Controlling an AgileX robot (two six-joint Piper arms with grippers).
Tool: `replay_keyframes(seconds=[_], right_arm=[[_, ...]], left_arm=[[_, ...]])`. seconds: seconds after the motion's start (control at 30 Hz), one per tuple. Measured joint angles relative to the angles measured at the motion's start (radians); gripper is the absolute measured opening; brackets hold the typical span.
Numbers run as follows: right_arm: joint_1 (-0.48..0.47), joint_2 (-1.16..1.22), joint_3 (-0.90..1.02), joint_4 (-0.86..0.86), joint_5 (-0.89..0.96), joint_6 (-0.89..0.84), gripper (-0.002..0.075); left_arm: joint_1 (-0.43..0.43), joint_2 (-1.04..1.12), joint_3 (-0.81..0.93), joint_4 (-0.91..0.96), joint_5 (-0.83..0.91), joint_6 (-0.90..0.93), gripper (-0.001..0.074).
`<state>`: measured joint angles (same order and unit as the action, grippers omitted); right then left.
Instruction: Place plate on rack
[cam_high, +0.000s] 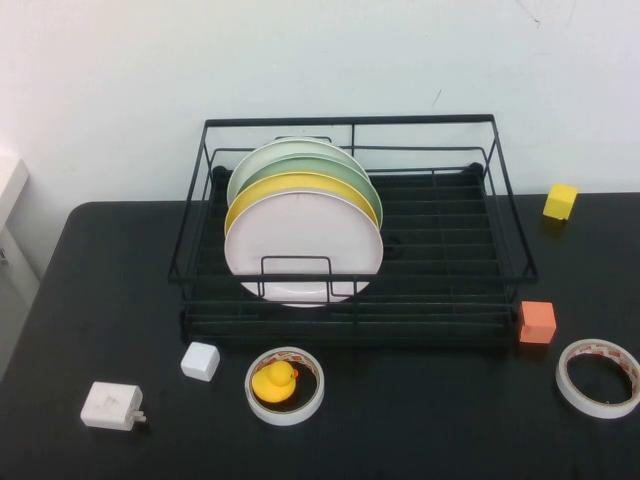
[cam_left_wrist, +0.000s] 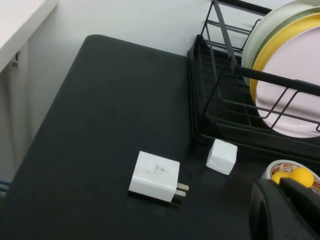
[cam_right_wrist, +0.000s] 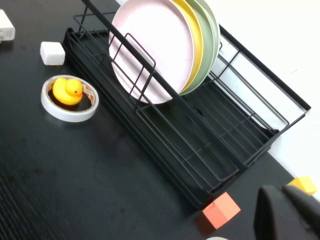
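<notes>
1. The pale pink plate (cam_high: 304, 248) stands upright on edge in the left part of the black wire dish rack (cam_high: 352, 232), nearest the rack's front side.
2. Directly behind it stand a yellow plate (cam_high: 300, 186) and then two pale green plates (cam_high: 296, 157), all upright and close together in a row.
3. The rack sits at the back middle of the black table (cam_high: 400, 420); its right part holds no plates.
4. The left gripper (cam_left_wrist: 287, 210) shows only in the left wrist view, as dark fingers at the picture's edge, above the table near the rack's front left corner. It is apart from the plate and holds nothing visible; it is closed.
5. The right gripper (cam_right_wrist: 290, 212) shows only in the right wrist view, near the rack's front right corner, well apart from the plate. It is closed too.
6. In front of the rack lie a white charger plug (cam_high: 111, 406), a small white cube (cam_high: 200, 361) and a tape roll (cam_high: 285, 386) with a yellow rubber duck (cam_high: 273, 381) sitting inside its ring.
7. An orange cube (cam_high: 537, 322) rests just beside the rack's front right corner, a second tape roll (cam_high: 598, 377) near it, and a yellow cube (cam_high: 560, 200) farther back.
</notes>
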<state>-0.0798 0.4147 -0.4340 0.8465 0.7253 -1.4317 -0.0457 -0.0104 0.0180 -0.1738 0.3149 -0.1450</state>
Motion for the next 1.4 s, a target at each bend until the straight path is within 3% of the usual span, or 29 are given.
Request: replay_keyframes(seconds=[0.43, 1.4], right_arm=[[0.0, 0.0, 0.0, 0.0, 0.0, 0.0, -0.0002], [0.0, 0.0, 0.0, 0.002, 0.0, -0.002, -0.0002]], left_arm=[[0.0, 0.0, 0.0, 0.072, 0.001, -0.087, -0.0001], [0.0, 0.0, -0.002, 0.097, 0.004, -0.013, -0.0001]])
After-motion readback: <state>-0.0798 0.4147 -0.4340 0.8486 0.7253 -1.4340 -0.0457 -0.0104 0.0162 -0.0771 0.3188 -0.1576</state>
